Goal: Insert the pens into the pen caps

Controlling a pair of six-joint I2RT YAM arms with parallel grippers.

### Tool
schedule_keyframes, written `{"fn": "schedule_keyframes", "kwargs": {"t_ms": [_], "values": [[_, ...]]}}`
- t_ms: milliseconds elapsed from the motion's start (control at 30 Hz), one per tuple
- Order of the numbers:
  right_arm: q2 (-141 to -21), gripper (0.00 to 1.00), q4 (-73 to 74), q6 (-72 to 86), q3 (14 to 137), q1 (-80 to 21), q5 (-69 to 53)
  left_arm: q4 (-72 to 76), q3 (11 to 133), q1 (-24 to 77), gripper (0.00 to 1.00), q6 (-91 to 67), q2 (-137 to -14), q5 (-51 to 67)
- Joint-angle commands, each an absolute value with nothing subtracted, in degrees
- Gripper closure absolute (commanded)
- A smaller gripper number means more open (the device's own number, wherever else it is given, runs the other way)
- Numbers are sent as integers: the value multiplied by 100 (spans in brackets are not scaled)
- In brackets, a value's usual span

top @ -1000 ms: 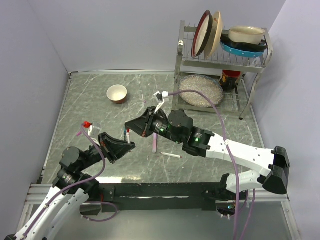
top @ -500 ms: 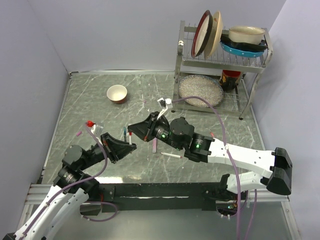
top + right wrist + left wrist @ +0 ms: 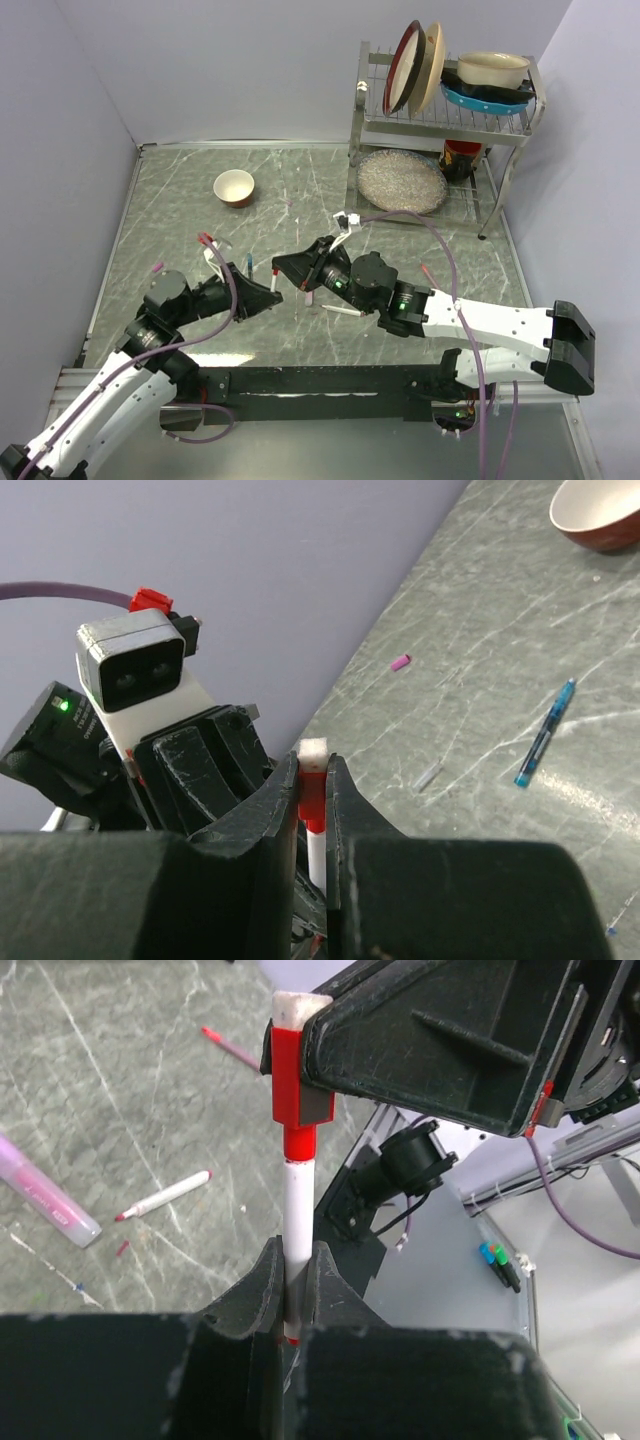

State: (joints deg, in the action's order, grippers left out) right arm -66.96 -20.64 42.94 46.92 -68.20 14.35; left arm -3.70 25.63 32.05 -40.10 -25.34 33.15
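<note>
Where the two arms meet above the table [image 3: 180, 210] near its ctr, the L gripper [image 3: 297, 1266] is clamped on the white barrel of a pen [image 3: 297, 1210]. Its fingers pinch the barrel low down, w/ the pen standing straight up out of them in the left wrist view. The pen's upper end has a red section that runs into the mouth of the red cap [image 3: 296, 1075] — how deep it sits, can't tell. The R gripper [image 3: 312, 776] is clenched on that cap, one finger each side. In the right wrist view the cap's white end pokes out just past the fingertips, w/ the white barrel visible below. From the top cam the two claws are nose to nose, pen + cap bridging the small gap btwn them, held off the table.

Lying on the table:
- a teal-blue pen [image 3: 247, 264] just beside the L gripper
- a lilac-pink tube [image 3: 45, 1197] and a white pen w/ red tip [image 3: 165, 1194], near each other but apart
- a thin red pen [image 3: 230, 1048] farther off
- a small pink cap [image 3: 401, 663] alone toward the left wall

The bowl [image 3: 234, 187] — cream inside, reddish outside — sits upright toward the far side, well apart from both grippers. A dish rack [image 3: 430, 125] w/ plates and bowls stands at the far right corner.
</note>
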Motion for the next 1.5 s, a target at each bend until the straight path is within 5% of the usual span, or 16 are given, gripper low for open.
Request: {"fn": "schedule_keyframes", "kwargs": {"t_ms": [0, 567, 767, 800, 900, 1000, 1233, 1467], "values": [[-6706, 100, -1467, 4719, 4299, -7198, -298, 816, 3085, 3050, 99, -3735, -2820, 2048], [-6593, 100, -2364, 5353, 3437, -7497, -659, 782, 3858, 3032, 99, -3173, -3876, 1397], [-6382, 100, -1621, 5195, 3768, -7436, -168, 573, 4078, 3032, 99, -3296, -4139, 1940], [-6337, 100, -1408, 5160, 3901, -7322, -10, 476, 4104, 3032, 95, -3244, -4166, 2073], [-6039, 100, -740, 4975, 4385, -7050, 736, 125, 4078, 3032, 49, -3156, -4158, 2547], [-5845, 100, -230, 4738, 4798, -6681, 1055, -278, 3947, 3032, 29, -2989, -3912, 3127], [-6151, 100, 456, 4246, 5229, -5302, 379, -1642, 3938, 3032, 2, -2382, -3131, 2928], [-7590, 100, 317, 4385, 5475, -5124, -96, -1757, 3902, 3024, 1, -2627, -2769, 1636]]}}
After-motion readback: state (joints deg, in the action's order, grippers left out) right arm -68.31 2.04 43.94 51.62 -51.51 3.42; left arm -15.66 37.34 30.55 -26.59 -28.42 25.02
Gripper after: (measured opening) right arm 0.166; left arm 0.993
